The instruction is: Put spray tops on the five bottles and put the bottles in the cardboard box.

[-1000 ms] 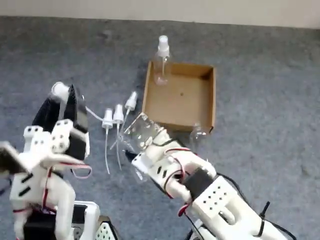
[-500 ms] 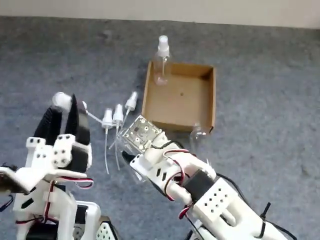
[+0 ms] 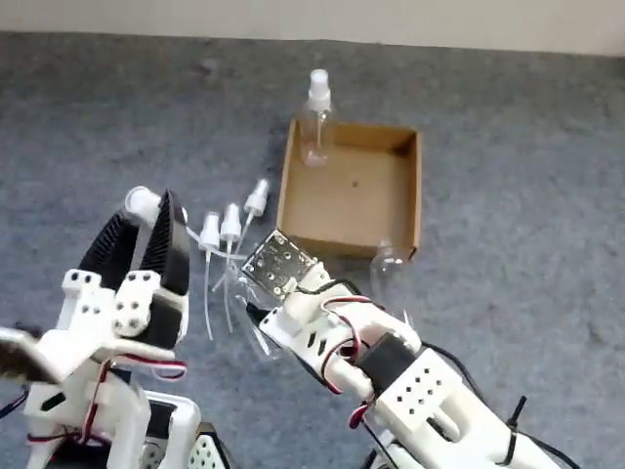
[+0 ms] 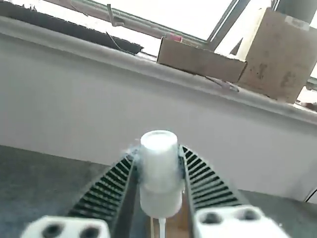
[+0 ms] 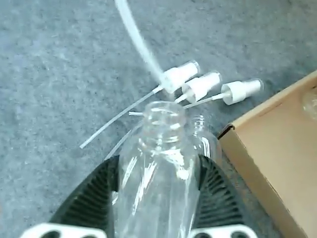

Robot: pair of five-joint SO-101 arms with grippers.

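Grey table [image 3: 518,127]; left tool [image 4: 158,154] pinches a spray top [image 4: 159,173], right tool [image 5: 158,166] grips a bottle [image 5: 157,148]: centre the seemingly offset tube [image 5: 138,42] over its neck.

Even, diffuse light is spread over the grey surface [image 3: 508,147], and only faint, soft shadows are cast. Beyond the left gripper [image 4: 158,158], the window [image 4: 163,12] is blown out to white, and the held spray top [image 4: 159,144] is lit bright on its upper face. Pale highlights are carried on the clear bottle [image 5: 154,198] clamped in the right gripper [image 5: 158,163].
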